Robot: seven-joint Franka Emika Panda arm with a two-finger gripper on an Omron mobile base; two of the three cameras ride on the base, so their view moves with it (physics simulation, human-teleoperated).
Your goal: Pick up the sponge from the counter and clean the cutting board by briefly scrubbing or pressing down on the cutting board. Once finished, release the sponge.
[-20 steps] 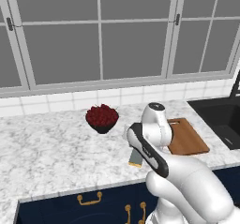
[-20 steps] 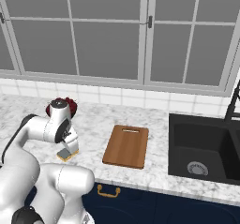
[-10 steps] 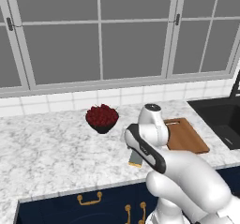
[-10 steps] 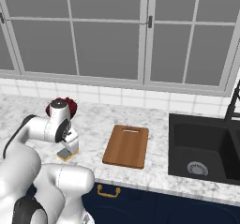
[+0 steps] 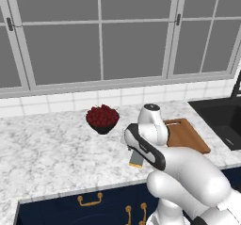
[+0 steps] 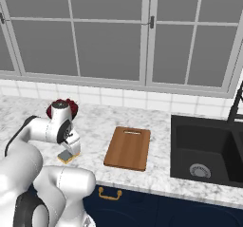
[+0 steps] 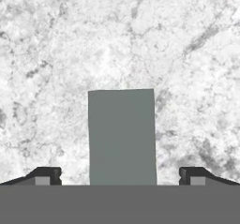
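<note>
Gripper (image 7: pixel 121 175) stands spread, one finger either side of the sponge (image 7: pixel 122 136) lying on the counter (image 7: pixel 56 54) left of the cutting board (image 6: pixel 128 148); recommend lowering squarely, then closing evenly across its narrow width.

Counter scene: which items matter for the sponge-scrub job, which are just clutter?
Job items:
- sponge, lying on the counter between the open claw tips
- cutting board, bare, apart from the sponge

Clutter:
- dark bowl of red fruit
- black sink
</note>
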